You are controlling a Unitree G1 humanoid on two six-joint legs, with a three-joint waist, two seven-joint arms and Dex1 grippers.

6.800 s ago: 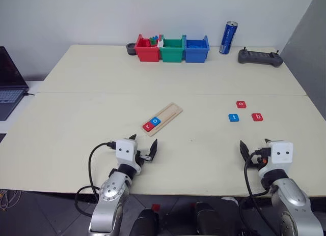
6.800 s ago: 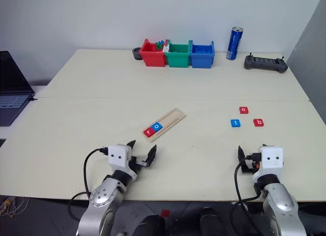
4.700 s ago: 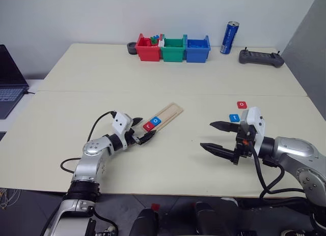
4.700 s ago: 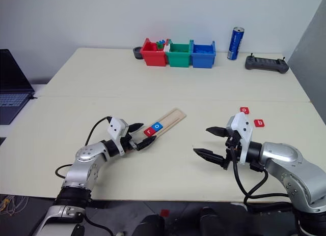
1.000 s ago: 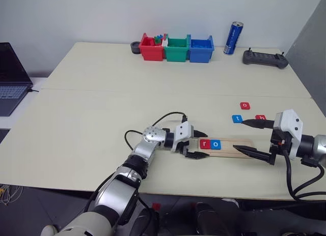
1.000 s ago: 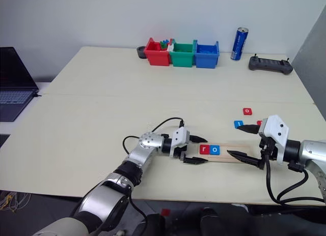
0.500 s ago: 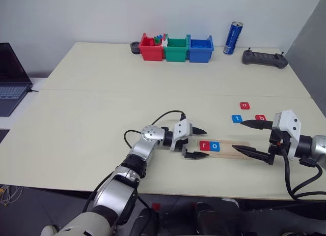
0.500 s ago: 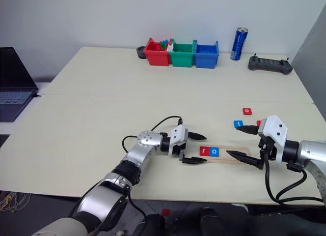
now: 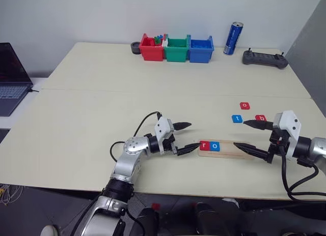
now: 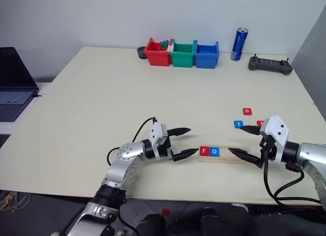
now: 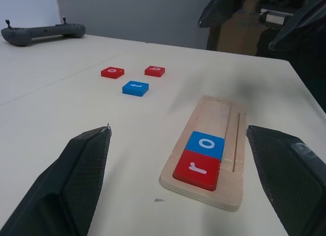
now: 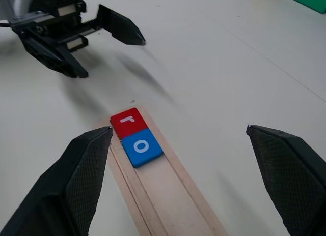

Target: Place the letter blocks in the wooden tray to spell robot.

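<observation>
Both grippers, left (image 9: 181,138) and right (image 9: 254,139), wide open, empty. Loose letter blocks (image 9: 245,112) at two o'clock from wooden tray (image 9: 239,149). Likely light, rigid, slick; pinch across opposite edges.

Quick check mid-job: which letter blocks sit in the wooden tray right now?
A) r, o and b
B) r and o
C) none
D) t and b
B: the wooden tray holds only the red r block and the blue o block, side by side at its left end.
</observation>
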